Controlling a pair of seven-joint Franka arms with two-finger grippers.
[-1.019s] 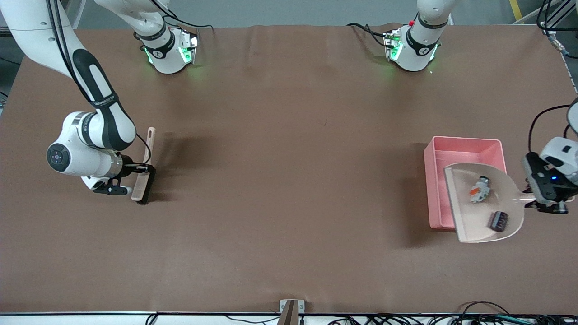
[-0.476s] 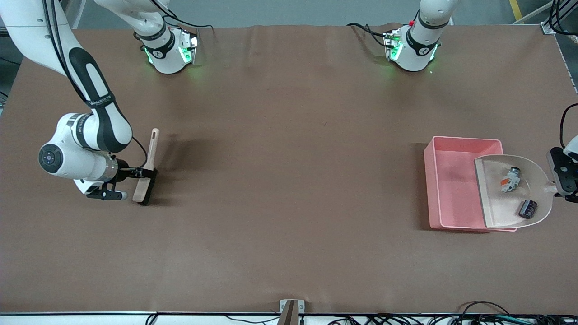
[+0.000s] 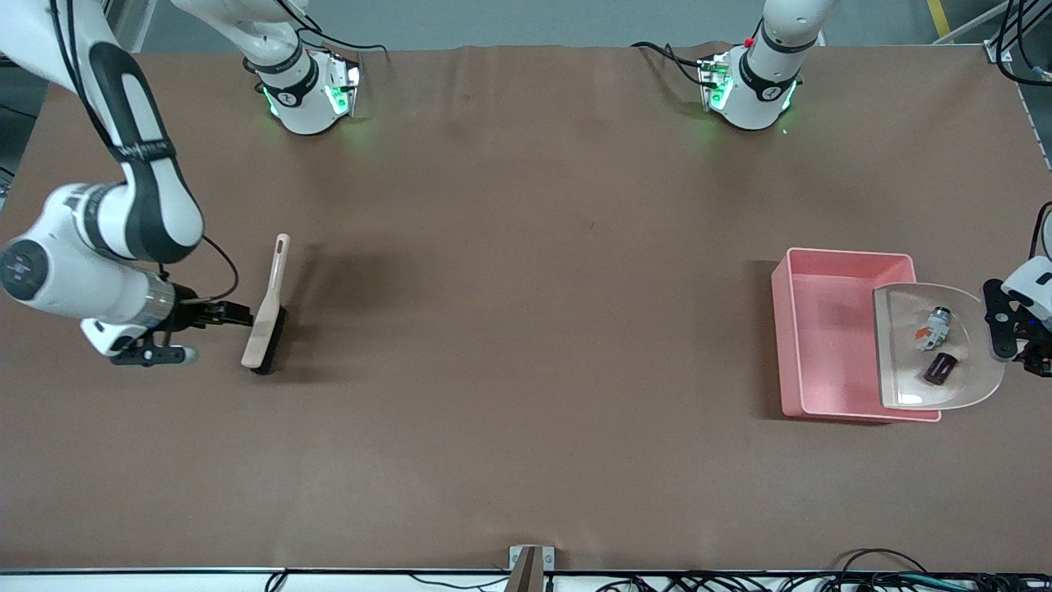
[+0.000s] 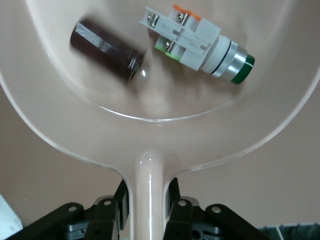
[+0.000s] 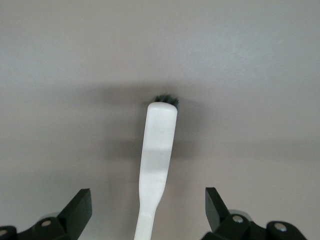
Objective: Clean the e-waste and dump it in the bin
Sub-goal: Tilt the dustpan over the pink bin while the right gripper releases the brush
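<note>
The white part with green marks (image 3: 933, 325) and the dark maroon block (image 3: 939, 367) lay in the beige plastic dustpan (image 3: 904, 386), held over the big pink plastic bin (image 3: 822, 329) for tipping. The left gripper (image 4: 147, 202) fingers pinched its handle tight. The right gripper (image 5: 147, 210) fingers were wide open beside the beige brush (image 3: 267, 316) on the brown surface (image 3: 526, 329).

Even overhead light, soft shadows, some close-up blur

The maroon block (image 4: 106, 55) smears in the left wrist view; glare streaks the dustpan (image 4: 150, 172) handle just ahead of that wrist's gripper.
</note>
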